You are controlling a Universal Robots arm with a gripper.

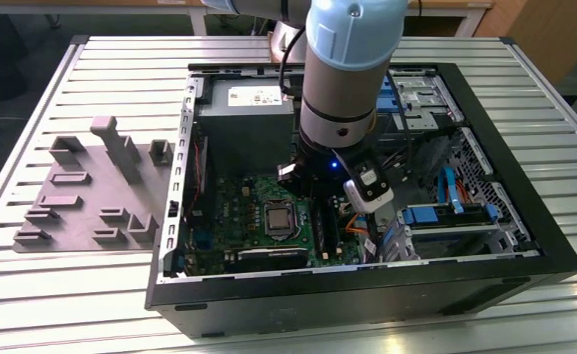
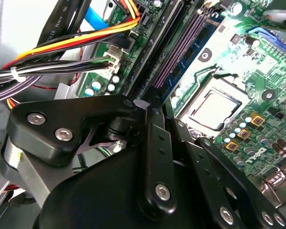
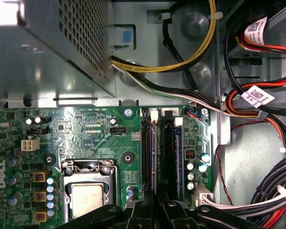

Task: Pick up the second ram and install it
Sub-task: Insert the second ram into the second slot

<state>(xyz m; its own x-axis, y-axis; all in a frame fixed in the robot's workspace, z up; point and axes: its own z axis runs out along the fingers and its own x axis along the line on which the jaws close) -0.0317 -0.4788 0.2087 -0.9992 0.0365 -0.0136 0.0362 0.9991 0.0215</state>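
Note:
In the exterior view my arm reaches down into the open computer case, over the green motherboard. In both wrist views my gripper sits right at the memory slots, beside the processor socket. Its fingers stand close together on a thin dark stick, the second ram. The stick is seen edge-on, running along a slot. Next to it, another stick with bluish labels is seated in the neighbouring slot.
Bundles of black, orange and yellow cables crowd one side of the slots. The metal power supply box stands past the slots' end. Blue drive brackets lie towards the exterior view's right. A grey parts fixture rests on the table outside the case.

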